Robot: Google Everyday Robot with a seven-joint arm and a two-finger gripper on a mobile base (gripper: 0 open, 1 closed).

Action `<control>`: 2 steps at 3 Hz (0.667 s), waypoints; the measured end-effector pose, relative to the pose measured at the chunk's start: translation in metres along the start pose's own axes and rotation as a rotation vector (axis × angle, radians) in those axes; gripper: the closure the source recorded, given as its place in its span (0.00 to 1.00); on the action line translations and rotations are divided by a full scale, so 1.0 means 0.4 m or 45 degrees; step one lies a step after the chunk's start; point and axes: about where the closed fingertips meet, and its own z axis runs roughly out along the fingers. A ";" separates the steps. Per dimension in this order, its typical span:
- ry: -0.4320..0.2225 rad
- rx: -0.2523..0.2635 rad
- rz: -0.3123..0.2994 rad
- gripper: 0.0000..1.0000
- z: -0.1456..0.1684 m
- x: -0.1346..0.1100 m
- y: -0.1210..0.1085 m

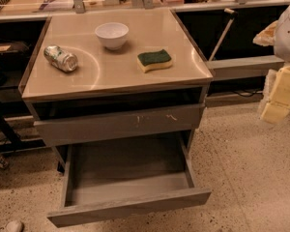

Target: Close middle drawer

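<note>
The middle drawer (129, 208) is pulled far out of the grey cabinet at the bottom centre. Its plain flat front faces me and its bare grey floor (130, 170) shows, with nothing inside. Above it is another grey drawer front (118, 123) with small white scuff marks, standing slightly out from the cabinet. My gripper (279, 96), cream-coloured, hangs at the right edge of the view over the floor. It is well to the right of the drawer and apart from it. The white arm (287, 30) shows above it.
On the cabinet top (111, 76) stand a white bowl (111, 34), a crushed can (61, 58) lying on its side and a green-and-yellow sponge (154, 60). A stick with a pale handle (222, 33) leans to the right of the cabinet. Speckled floor (246, 168) surrounds it.
</note>
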 end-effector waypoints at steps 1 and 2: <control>0.000 0.000 0.000 0.00 0.000 0.000 0.000; 0.000 0.000 0.000 0.19 0.000 0.000 0.000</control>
